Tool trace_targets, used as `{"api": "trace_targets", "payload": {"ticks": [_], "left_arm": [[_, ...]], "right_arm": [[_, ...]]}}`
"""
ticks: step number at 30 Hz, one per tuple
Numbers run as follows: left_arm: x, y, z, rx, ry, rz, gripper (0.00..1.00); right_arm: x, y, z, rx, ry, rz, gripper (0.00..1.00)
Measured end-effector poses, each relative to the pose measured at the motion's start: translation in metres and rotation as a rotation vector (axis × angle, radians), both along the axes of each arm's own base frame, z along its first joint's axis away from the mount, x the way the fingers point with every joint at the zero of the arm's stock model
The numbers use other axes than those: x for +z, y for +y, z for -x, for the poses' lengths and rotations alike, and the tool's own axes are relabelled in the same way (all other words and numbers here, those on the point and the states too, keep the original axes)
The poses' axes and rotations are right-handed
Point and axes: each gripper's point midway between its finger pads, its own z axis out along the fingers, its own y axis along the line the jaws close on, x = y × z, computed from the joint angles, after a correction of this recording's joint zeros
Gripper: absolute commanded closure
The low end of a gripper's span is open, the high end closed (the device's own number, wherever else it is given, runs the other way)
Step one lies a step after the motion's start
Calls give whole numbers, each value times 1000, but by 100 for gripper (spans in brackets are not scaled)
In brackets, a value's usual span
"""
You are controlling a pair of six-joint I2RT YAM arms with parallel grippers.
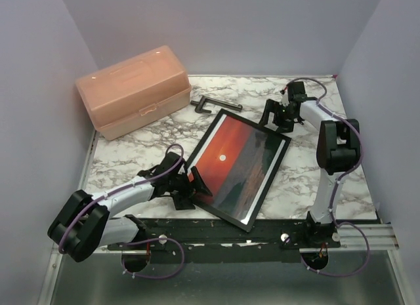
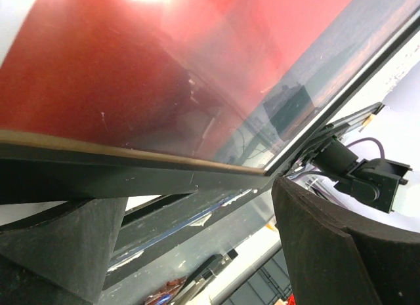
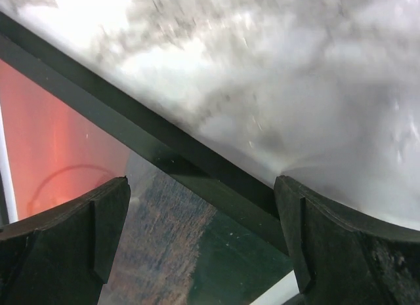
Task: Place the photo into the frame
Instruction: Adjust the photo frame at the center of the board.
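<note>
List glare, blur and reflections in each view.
Top external: even light, sharp, only a faint sheen on the photo. Left wrist: dark reflections lie across the glossy pane of the frame. Right wrist: the table is washed out and blurred, while the frame edge is sharper.

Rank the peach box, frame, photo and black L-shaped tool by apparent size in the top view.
Peach box and frame: too alike to rank.
Then the photo, just inside the frame.
Black L-shaped tool: smallest by far.

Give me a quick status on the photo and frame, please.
Left gripper open at frame left edge; right gripper open over its far corner. Photo shows inside frame, on table. Box, black tool clear of it.
</note>
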Motion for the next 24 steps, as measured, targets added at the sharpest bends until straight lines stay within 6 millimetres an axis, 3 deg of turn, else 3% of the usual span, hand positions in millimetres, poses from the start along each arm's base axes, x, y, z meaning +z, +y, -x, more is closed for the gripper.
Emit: {"api": "trace_targets", "payload": {"ticks": [9, 24], "left_arm": [[-3, 30, 2, 26, 46, -80, 7], [-10, 57, -59, -42, 38, -354, 7]], "right_arm": [[-2, -16, 68, -81, -9, 4, 0], [-6, -40, 158, -220, 92, 92, 0]]}}
